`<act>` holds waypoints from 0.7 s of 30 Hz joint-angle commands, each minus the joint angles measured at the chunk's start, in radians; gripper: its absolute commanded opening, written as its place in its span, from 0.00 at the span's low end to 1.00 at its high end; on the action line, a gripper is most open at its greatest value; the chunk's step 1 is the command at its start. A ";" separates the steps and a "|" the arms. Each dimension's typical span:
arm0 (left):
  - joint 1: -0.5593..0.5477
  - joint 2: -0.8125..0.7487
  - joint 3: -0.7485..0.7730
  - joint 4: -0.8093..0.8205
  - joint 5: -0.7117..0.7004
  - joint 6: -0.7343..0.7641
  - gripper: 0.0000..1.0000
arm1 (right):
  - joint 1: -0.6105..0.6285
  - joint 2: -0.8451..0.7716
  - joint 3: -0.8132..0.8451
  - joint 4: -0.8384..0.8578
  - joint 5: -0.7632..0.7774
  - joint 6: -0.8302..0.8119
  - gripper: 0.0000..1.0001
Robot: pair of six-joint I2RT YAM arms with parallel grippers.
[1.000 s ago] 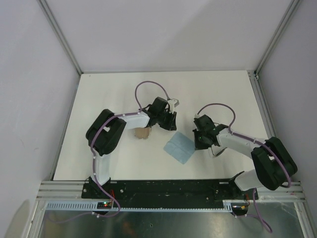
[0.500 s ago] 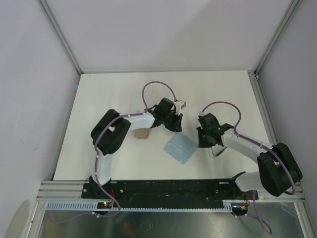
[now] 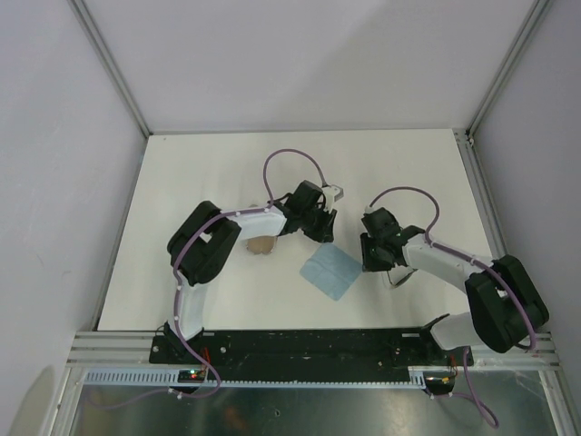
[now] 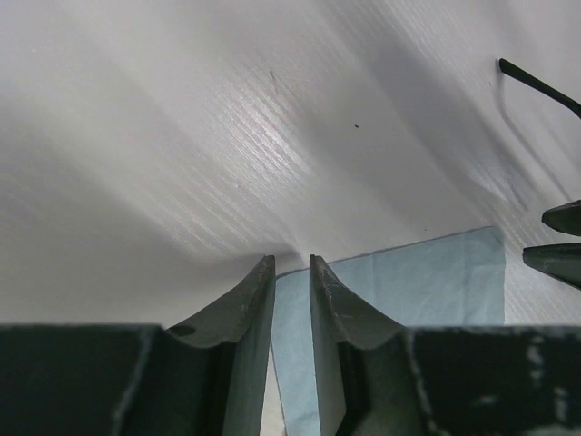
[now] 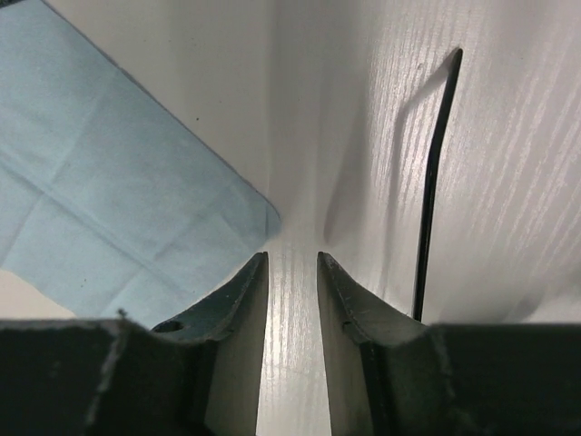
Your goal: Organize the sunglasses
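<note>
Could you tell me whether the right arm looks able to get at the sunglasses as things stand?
Probably yes. The right gripper stands open and empty, and a temple of the sunglasses lies on bare table just beside it, with nothing between; the blue cloth is on the other side.

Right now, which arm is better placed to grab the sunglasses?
Right, likely. A temple of the sunglasses lies just beside the right gripper, its fingers apart and empty. The left gripper sits over the edge of the blue cloth, farther off.

Worktop (image 4: 227, 136) white, fine linear grain, slight sheen; cloth (image 5: 109, 182) light-blue fabric, matt, fold-creased; sunglasses (image 5: 434, 182) arm thin, black, smooth.
</note>
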 commanded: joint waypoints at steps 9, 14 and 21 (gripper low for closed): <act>0.037 -0.002 -0.044 -0.130 -0.102 -0.002 0.29 | 0.031 0.121 0.067 0.085 0.038 -0.002 0.34; 0.045 -0.005 -0.048 -0.129 -0.103 -0.010 0.28 | 0.039 0.146 0.070 0.077 0.051 0.003 0.29; 0.047 -0.012 -0.051 -0.128 -0.090 -0.012 0.28 | 0.090 0.160 0.070 0.040 0.065 0.023 0.22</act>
